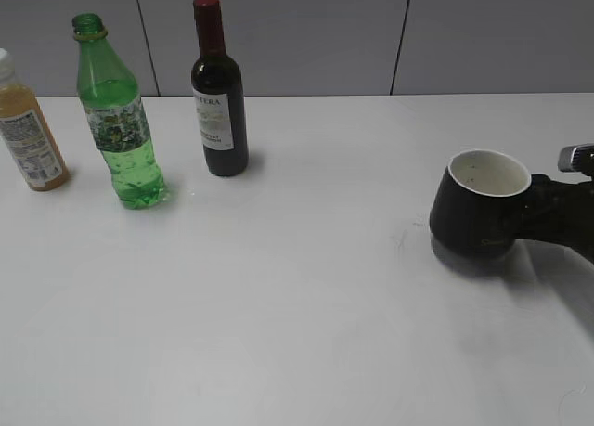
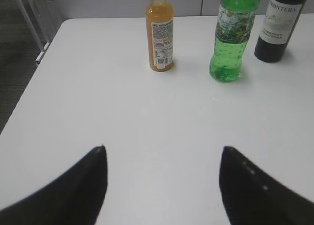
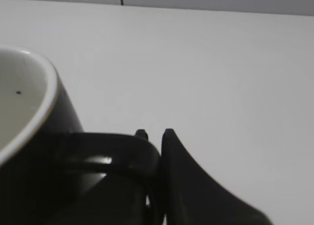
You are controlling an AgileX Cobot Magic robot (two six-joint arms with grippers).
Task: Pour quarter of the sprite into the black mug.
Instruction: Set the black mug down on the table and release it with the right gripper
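The sprite [image 1: 119, 120], a clear-green bottle with a green cap, stands upright at the back left of the white table; it also shows in the left wrist view [image 2: 230, 36]. The black mug [image 1: 475, 211] with a white inside sits at the right; its rim fills the left of the right wrist view [image 3: 34, 102]. My right gripper [image 1: 546, 208] is shut on the mug's handle [image 3: 117, 151]. My left gripper [image 2: 163, 159] is open and empty above bare table, well short of the bottles, and does not show in the exterior view.
A dark wine bottle [image 1: 218, 96] with a red cap stands right of the sprite. An orange juice bottle [image 1: 28, 129] stands at the far left. The table's left edge [image 2: 29, 83] drops to the floor.
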